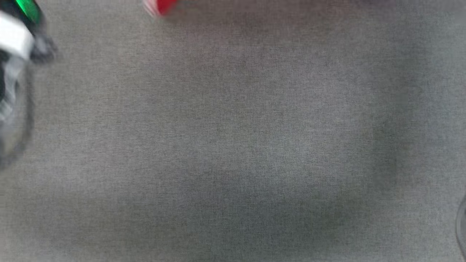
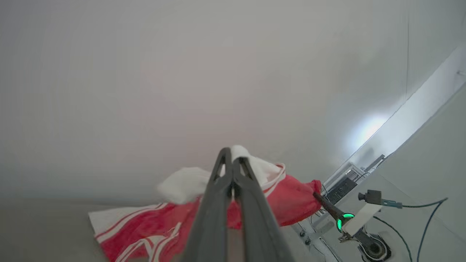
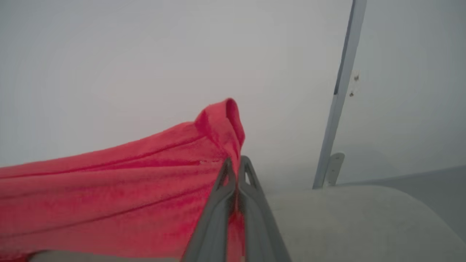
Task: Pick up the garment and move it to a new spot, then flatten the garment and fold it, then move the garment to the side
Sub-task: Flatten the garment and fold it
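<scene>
L end effector (image 2: 232,155) & R end effector (image 3: 237,160) — both pinch garment (image 3: 109,189).

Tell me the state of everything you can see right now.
shirt: held up, bunched, stretched between the two sets of fingers.
left fingers: shut on the shirt's white sleeve end.
right fingers: shut on a fold of the shirt's red cloth.
</scene>
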{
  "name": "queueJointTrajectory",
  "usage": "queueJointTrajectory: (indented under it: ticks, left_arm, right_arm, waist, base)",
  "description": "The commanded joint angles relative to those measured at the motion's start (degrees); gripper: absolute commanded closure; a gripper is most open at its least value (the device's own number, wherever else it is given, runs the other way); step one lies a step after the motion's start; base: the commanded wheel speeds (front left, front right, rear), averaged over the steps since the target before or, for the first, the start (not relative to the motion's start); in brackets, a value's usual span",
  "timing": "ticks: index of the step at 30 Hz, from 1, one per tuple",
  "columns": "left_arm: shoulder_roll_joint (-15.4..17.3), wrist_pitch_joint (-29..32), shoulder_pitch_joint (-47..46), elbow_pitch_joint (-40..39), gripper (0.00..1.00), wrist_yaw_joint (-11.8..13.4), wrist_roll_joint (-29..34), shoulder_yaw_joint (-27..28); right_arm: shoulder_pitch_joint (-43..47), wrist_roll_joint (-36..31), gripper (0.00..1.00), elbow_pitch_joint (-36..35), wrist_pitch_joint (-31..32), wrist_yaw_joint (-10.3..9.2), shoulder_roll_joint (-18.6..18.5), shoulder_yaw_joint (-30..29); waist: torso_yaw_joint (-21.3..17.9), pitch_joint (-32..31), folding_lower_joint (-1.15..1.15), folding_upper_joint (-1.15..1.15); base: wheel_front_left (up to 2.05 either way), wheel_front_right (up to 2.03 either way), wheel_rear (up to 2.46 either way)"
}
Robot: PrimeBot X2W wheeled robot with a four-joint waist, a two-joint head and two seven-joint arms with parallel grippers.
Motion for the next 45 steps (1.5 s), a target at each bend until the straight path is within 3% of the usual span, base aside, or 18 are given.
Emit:
queueJointTrajectory:
  ticks: [1, 6, 10, 16, 25, 33, 45]
  left_arm:
    - [0.18, -1.20, 4.27, -1.34, 1.00, 0.15, 0.06, -0.34]
    - [-1.37, -4.13, 19.96, -6.59, 1.00, 0.15, -0.39, -1.92]
    - [-3.30, -6.32, 32.04, -10.81, 1.00, 0.15, 0.06, -2.19]
    - [-3.50, -7.56, 45.64, -15.33, 1.00, 0.15, 3.86, -2.75]
    - [-1.36, -8.04, 59.68, -22.58, 1.00, 0.15, 8.25, -0.51]
    - [0.81, -8.06, 58.03, -25.07, 1.00, 0.15, 9.51, -1.53]
    - [0.06, -1.86, 38.33, -19.03, 1.00, 0.15, 3.68, -1.41]
  right_arm:
    - [3.33, 1.26, 1.00, -0.52, 0.24, -0.30, -1.01, 0.86]
    - [16.82, 7.82, 1.00, -5.52, 2.93, -0.29, -3.11, 3.23]
    - [31.73, 13.23, 1.00, -14.15, 7.14, -0.22, -4.48, 3.62]
    - [51.57, 18.72, 1.00, -29.84, 13.31, -0.16, -2.91, 0.72]
    - [70.72, 22.11, 1.00, -46.04, 22.40, -0.16, 1.94, -3.37]
    - [70.50, 22.90, 1.00, -49.36, 23.26, -0.16, 3.84, -4.95]
    - [54.89, 19.09, 1.00, -39.24, 19.48, -0.16, 3.24, -3.24]
  waist:
    - [0.40, -0.69, 0.00, 0.00]
    - [1.71, -2.71, 0.00, 0.00]
    - [2.89, -4.50, 0.00, 0.00]
    - [3.76, -6.29, 0.00, 0.00]
    - [4.33, -7.93, 0.00, 0.00]
    - [3.70, -7.17, 0.00, 0.00]
    - [1.89, -3.12, 0.00, 0.00]
  base:
    - [0.00, 0.00, 0.00]
    - [0.00, 0.00, 0.00]
    - [0.00, 0.00, 0.00]
    - [0.00, 0.00, 0.00]
    - [0.00, 0.00, 0.00]
    - [0.00, 0.00, 0.00]
    - [0.00, 0.00, 0.00]
